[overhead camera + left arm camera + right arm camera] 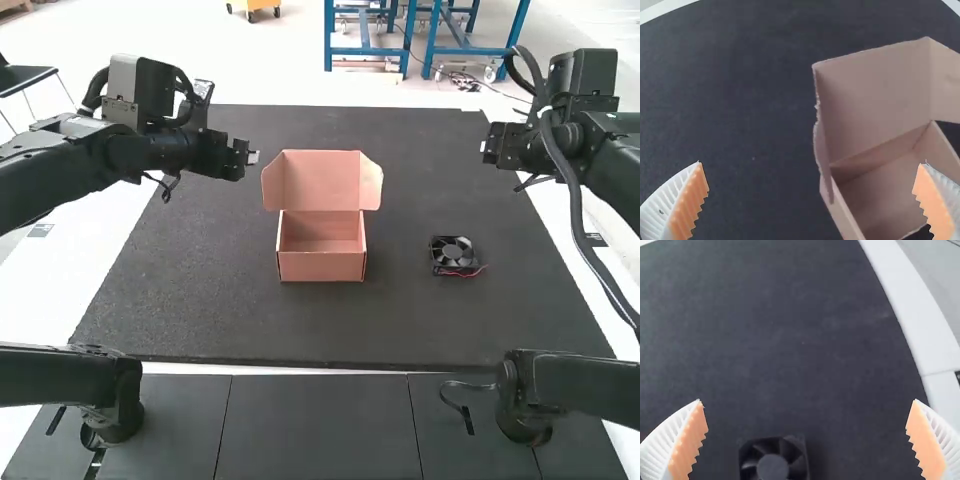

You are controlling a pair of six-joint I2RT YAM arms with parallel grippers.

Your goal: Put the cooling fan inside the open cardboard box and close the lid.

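Looked forward and down from high behind both arms, over the whole mat. Faced down from each wrist: past the left gripper onto the cardboard box close below, past the right gripper onto the cooling fan. Shared both with the high view.

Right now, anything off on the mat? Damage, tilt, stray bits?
Nothing major. The cardboard box sits upright, lid open; one side flap edge looks slightly frayed. The cooling fan lies flat on the mat beside it, not touching. Left claw and right claw are open, holding nothing.
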